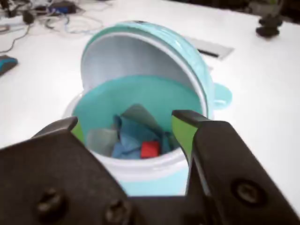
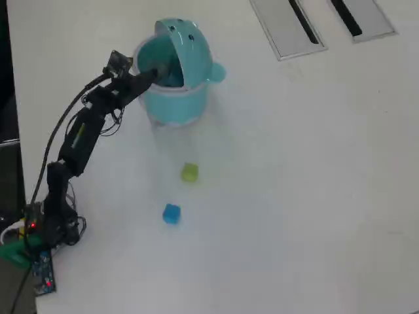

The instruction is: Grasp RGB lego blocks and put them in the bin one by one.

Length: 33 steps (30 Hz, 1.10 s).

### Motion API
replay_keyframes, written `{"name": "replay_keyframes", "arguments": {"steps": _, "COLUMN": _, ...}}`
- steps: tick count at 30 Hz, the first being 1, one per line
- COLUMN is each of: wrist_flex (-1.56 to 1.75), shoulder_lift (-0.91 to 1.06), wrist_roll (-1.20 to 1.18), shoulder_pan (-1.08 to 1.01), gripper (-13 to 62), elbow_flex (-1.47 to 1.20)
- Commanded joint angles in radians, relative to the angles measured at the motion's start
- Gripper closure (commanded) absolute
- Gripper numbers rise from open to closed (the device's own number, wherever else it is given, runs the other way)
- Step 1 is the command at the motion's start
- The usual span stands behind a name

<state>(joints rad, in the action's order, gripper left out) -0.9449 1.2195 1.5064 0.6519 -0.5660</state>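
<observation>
The arm stretches out over the open bin (image 2: pixel 175 98), gripper (image 1: pixel 126 124) spread and empty above the rim (red block (image 1: pixel 150 149) lies inside)

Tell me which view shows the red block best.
The wrist view: the red block lies inside the open bin, seen between the parted jaws of the gripper. The overhead view does not show it; arm and lid cover the bin's inside.

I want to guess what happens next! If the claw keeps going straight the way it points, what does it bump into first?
Probably the bin's raised lid: the open claw points nearly level across the mouth, above the red block lying on crumpled blue material. Depth is hard to judge.
</observation>
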Motion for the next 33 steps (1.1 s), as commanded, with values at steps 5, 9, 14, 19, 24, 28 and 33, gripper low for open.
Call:
{"name": "replay_keyframes", "arguments": {"steps": 5, "wrist_flex": -0.232, "shoulder_lift": 0.118, "wrist_roll": -0.437, "shoulder_pan": -0.006, "gripper": 13.6, "elbow_flex": 0.078}}
{"name": "replay_keyframes", "arguments": {"steps": 9, "wrist_flex": -0.241, "shoulder_lift": 0.175, "wrist_roll": -0.535, "shoulder_pan": -0.034, "gripper": 14.5, "elbow_flex": 0.003}}
{"name": "replay_keyframes", "arguments": {"steps": 14, "wrist_flex": -0.175, "shoulder_lift": 0.293, "wrist_roll": -0.532, "shoulder_pan": -0.041, "gripper": 15.6, "elbow_flex": -0.178}}
{"name": "replay_keyframes", "arguments": {"steps": 19, "wrist_flex": -0.129, "shoulder_lift": 0.391, "wrist_roll": -0.428, "shoulder_pan": -0.049, "gripper": 15.1, "elbow_flex": -0.348}}
{"name": "replay_keyframes", "arguments": {"steps": 24, "wrist_flex": -0.003, "shoulder_lift": 0.502, "wrist_roll": -0.376, "shoulder_pan": -0.092, "gripper": 15.4, "elbow_flex": -0.598}}
{"name": "replay_keyframes", "arguments": {"steps": 28, "wrist_flex": 0.083, "shoulder_lift": 0.517, "wrist_roll": -0.324, "shoulder_pan": -0.132, "gripper": 15.4, "elbow_flex": -0.703}}
{"name": "replay_keyframes", "arguments": {"steps": 33, "wrist_flex": 0.247, "shoulder_lift": 0.540, "wrist_roll": -0.206, "shoulder_pan": -0.156, "gripper": 15.6, "elbow_flex": -0.856}}
